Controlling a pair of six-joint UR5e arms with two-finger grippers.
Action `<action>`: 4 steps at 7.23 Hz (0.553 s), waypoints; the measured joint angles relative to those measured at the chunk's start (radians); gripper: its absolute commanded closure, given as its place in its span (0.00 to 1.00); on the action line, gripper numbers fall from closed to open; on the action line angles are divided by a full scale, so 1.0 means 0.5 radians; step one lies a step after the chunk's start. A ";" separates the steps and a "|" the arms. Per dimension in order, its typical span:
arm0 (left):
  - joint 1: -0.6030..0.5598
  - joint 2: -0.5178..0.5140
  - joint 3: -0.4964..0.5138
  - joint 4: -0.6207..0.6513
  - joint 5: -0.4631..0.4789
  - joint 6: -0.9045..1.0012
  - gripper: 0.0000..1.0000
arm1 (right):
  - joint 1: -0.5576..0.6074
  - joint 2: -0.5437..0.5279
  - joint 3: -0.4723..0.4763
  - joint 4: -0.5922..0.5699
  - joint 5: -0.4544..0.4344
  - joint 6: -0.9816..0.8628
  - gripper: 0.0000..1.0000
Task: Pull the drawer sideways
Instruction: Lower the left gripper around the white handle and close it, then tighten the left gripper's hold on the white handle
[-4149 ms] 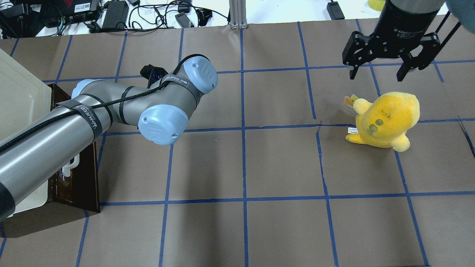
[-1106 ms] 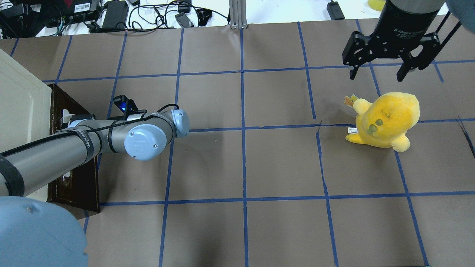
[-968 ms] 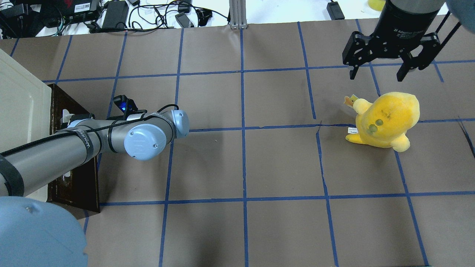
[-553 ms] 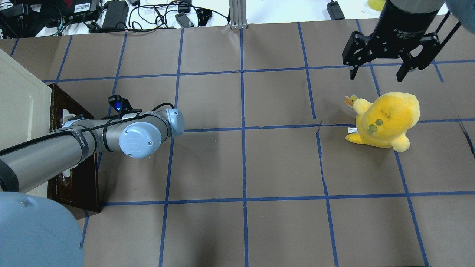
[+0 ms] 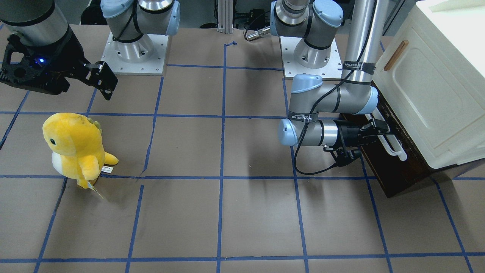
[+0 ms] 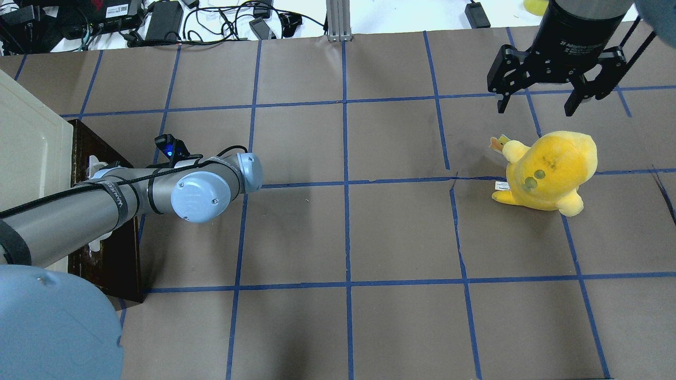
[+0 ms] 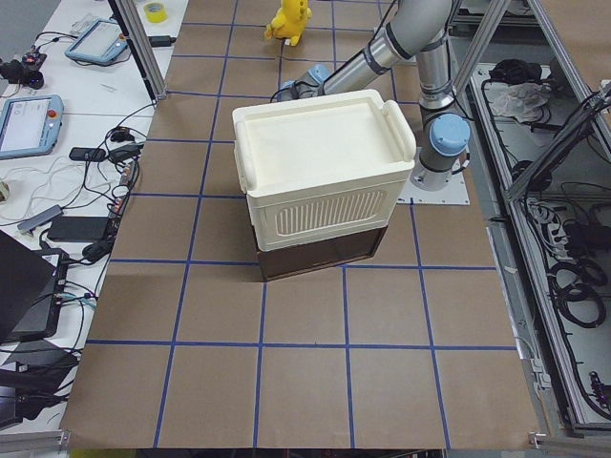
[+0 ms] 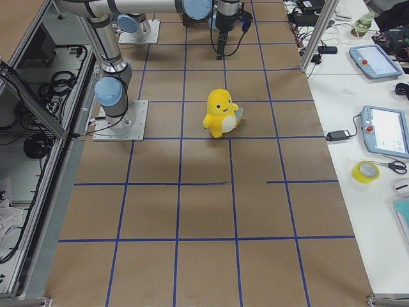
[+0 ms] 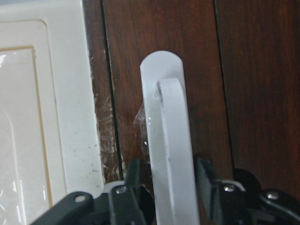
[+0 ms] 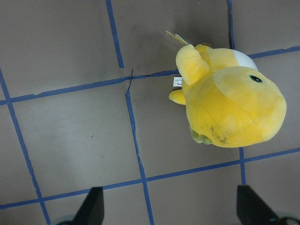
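Note:
The drawer's dark brown front (image 5: 394, 172) sits under a cream cabinet (image 5: 428, 94) at the table's left end. It also shows in the overhead view (image 6: 111, 253). Its long white bar handle (image 5: 395, 147) runs along the front. My left gripper (image 5: 380, 129) reaches in level and is closing on this handle. In the left wrist view the bar (image 9: 164, 108) passes between the fingers of the gripper (image 9: 168, 163), which stand close on both sides. The drawer's inside is hidden. My right gripper (image 6: 533, 108) hangs open and empty, far off, above a plush toy.
A yellow plush toy (image 6: 549, 169) stands on the brown papered table at the right, below the right gripper (image 10: 171, 211). The cream cabinet (image 7: 320, 153) has a panelled door with a small wooden handle (image 5: 395, 55). Cables and devices lie along the far edge (image 6: 163, 18).
The left arm has slid towards the drawer front. The dark front stays in place. The right arm has not moved.

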 measured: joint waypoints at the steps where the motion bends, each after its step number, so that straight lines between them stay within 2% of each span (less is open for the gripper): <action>1: -0.009 -0.001 0.008 0.003 0.000 0.031 0.60 | 0.000 0.000 0.000 0.000 0.000 0.000 0.00; 2: -0.027 -0.001 0.026 0.006 -0.004 0.085 0.60 | 0.000 0.000 0.000 0.000 0.000 0.000 0.00; 3: -0.044 -0.003 0.044 0.003 -0.015 0.117 0.67 | 0.000 0.000 0.000 0.000 0.000 0.000 0.00; 4: -0.053 -0.003 0.053 0.000 -0.021 0.125 0.68 | 0.000 0.000 0.000 0.000 0.000 0.000 0.00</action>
